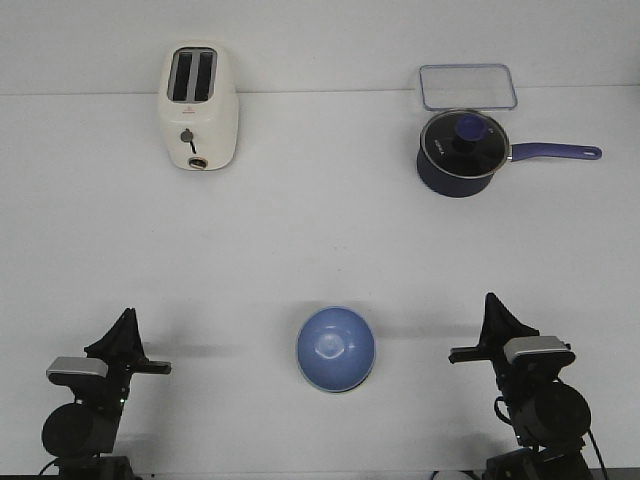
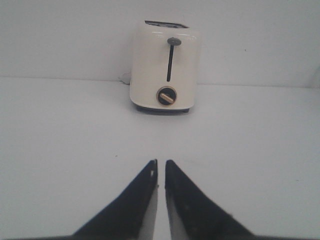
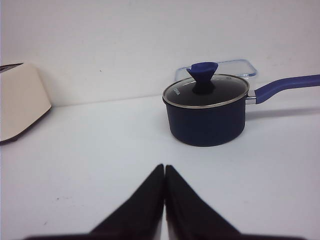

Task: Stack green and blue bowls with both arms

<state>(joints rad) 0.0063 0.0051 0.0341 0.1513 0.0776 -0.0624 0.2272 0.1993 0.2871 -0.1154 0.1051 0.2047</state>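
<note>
Blue bowl [image 1: 336, 348]: upright on the white table [image 1: 300, 240], near edge, midway between both arms; green one not seen.
Left gripper [image 2: 161, 166]: at 9 o'clock of the bowl, well apart, tips nearly pressed together, holding nothing.
Right gripper [image 3: 165, 169]: at 3 o'clock, tips pressed together, holding nothing.
Toaster [image 1: 198, 108]: 11 o'clock, far.
Saucepan [image 1: 462, 152]: 1 o'clock, lidded, clear container [image 1: 468, 86] behind.

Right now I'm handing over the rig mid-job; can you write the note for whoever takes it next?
Left claw: shut, empty, parked raised over the table's near left.
Right claw: shut, empty, parked near right.
Blue bowl: upright at near centre, between the arms. A pale rim shows under its near edge, possibly the green bowl beneath; I cannot confirm.
Toaster, saucepan and clear container stand at the far side, untouched.
Left: verify the stack before ending.
</note>
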